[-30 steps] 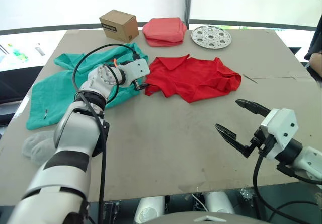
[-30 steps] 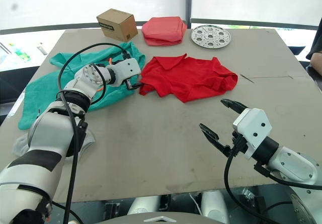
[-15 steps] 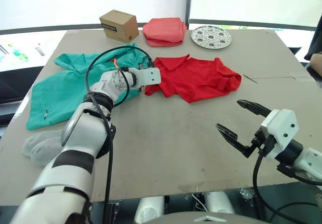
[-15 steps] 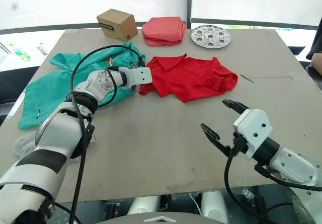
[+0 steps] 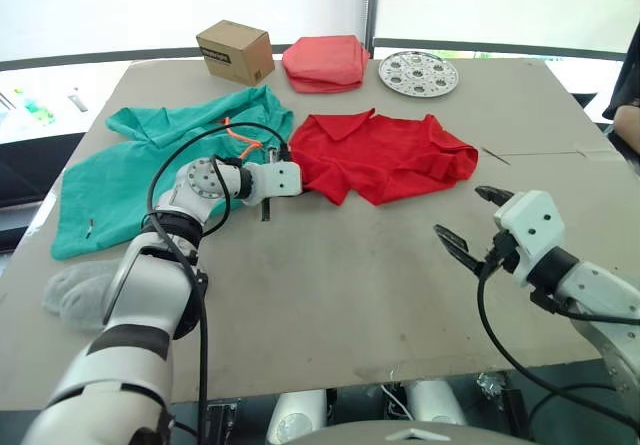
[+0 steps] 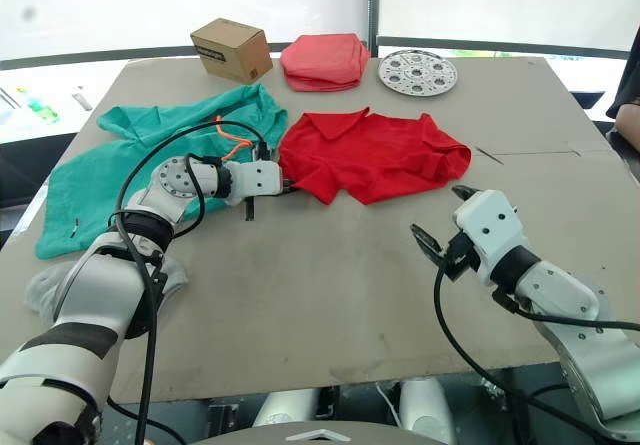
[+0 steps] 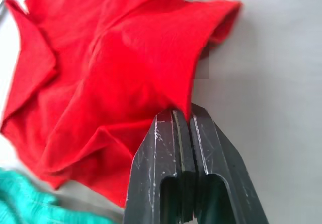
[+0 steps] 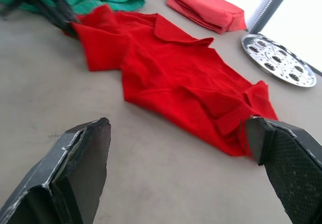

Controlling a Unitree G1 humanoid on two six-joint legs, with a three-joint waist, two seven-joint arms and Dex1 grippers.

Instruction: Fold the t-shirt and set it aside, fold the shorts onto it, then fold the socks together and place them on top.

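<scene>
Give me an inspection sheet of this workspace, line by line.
Surface: grey table, bare in front.
Job's things: t-shirt crumpled at centre; shorts spread on the robot's left; socks near the left front edge.
Clutter: cardboard box, salmon-pink cloth bundle, perforated metal disc along the far edge.
Grippers: left tool shut on the t-shirt's edge; right tool open, above bare table.
Cables: black cable looping over the left arm.
Surroundings: bright windows behind.

bare surface point(image 5: 330, 275) lies open between the two arms, near of the t-shirt point(image 5: 395, 155). at the far edge a cardboard box point(image 5: 236, 51), a salmon-pink cloth bundle point(image 5: 325, 62) and a perforated metal disc point(image 5: 418, 71) crowd the way; the shorts point(image 5: 130, 175) cover the left.
</scene>
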